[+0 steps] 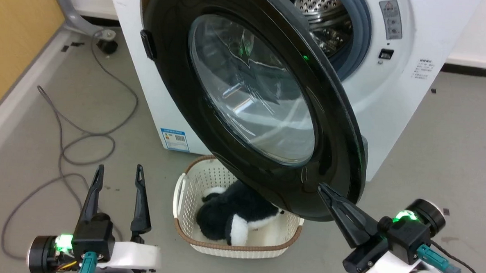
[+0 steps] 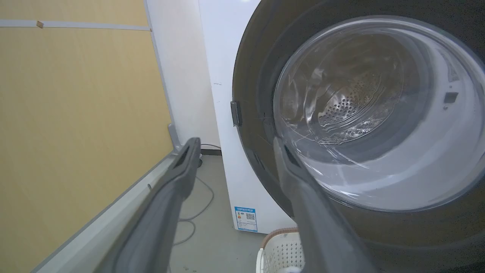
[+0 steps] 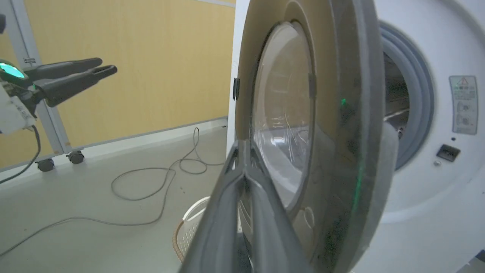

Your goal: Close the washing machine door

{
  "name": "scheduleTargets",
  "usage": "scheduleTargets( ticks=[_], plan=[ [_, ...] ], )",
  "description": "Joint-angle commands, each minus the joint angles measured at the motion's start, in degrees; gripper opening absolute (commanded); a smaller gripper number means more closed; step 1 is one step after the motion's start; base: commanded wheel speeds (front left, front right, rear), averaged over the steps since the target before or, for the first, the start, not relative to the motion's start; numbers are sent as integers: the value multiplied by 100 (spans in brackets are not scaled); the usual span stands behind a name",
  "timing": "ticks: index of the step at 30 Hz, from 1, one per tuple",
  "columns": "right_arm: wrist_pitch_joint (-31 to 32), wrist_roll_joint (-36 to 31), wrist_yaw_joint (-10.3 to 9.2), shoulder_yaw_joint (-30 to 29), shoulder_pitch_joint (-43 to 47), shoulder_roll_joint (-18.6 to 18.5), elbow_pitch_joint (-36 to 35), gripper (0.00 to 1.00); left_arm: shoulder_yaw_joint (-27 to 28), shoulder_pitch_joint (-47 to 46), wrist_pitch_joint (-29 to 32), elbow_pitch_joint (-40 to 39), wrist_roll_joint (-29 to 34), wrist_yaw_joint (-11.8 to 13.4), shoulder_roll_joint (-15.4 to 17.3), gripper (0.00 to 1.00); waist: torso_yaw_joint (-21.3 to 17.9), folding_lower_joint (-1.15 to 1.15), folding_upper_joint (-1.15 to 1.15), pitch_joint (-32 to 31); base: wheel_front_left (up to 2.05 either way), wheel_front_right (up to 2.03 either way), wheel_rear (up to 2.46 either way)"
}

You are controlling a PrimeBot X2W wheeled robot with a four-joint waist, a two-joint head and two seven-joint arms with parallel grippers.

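Well left of the washing machine door (image 1: 253, 92), a grey cable (image 1: 62, 145) loops over the floor; nearer the door, the left pincer (image 1: 119, 171) hangs free with its fingers spread wide, holding nothing; its own camera looks between those fingers (image 2: 189, 159) at the door (image 2: 379, 113) from the front, and through the glass the perforated drum (image 2: 352, 98) appears, with the blue sticker (image 2: 246, 219) low on the washing machine (image 2: 223, 76) left of the door. Under the door sits a cream basket (image 1: 183, 191) with a black-and-white plush toy (image 1: 231, 218) in it; the left wrist view catches just a corner of that basket (image 2: 280, 250). The door stands swung well out from the round opening, hinged at its left. The head view gives the steel drum (image 1: 322, 12) and grey gasket (image 1: 360, 39) past the door's right edge. The right wrist view turns the door (image 3: 299, 113) nearly edge-on and adds the gap between it and the gasket (image 3: 420, 94), plus the left pincer (image 3: 75, 70) far off to the door's left. At the door's lower right rim, the right pincer (image 1: 322, 188) has its fingers pressed together, empty, tip at the glossy black rim; whether it touches cannot be told; its own view sets the joined fingers (image 3: 227, 197) across the door's outer face.
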Motion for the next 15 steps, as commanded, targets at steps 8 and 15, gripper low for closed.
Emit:
scheduleTargets(
  ticks=[8,15],
  plan=[
    [-22,149,2,-410,-116,-41,559,0,-47,-292,-25,-33,120,-23,-104,100,-16,0,0,345,0,0,0],
    [-22,150,2,-930,-413,-24,767,0,-126,-500,-25,-23,194,-17,-143,100,29,0,0,647,0,0,0]
  ],
)
